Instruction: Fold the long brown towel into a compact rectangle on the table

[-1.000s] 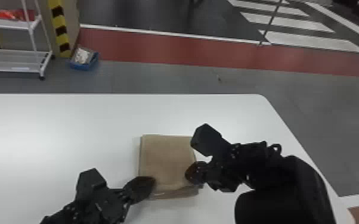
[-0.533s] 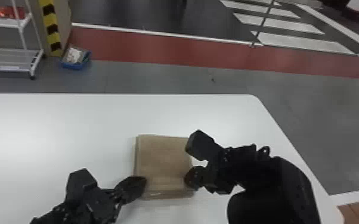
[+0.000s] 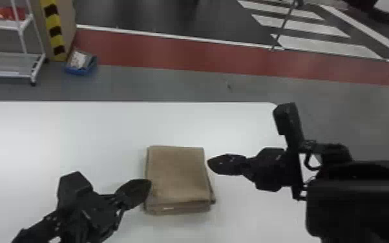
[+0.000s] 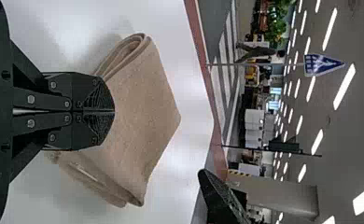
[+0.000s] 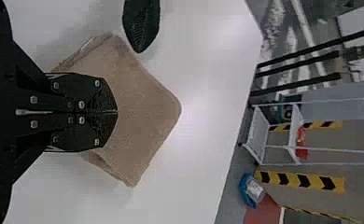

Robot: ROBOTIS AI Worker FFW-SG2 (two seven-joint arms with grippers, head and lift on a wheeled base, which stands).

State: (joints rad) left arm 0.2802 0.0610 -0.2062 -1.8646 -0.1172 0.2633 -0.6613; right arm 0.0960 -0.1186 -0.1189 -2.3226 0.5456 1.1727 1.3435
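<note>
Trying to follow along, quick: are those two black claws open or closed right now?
Left gripper: closed, nothing seen between its fingers.
Right gripper: closed, nothing seen between its fingers.

Standing here, I'm seeing bare white tabletop (image 3: 74, 129) running beyond the folded towel (image 3: 177, 171), offering passage along its far side. The left gripper (image 3: 147, 185) is blocking the towel's left edge. The right gripper (image 3: 210, 162) is crowding its right edge, its arm (image 3: 355, 197) barring the approach from that side.

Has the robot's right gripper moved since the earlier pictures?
Yes. In the head view, the right gripper now appears farther up, closer to the far edge of the white table.
</note>
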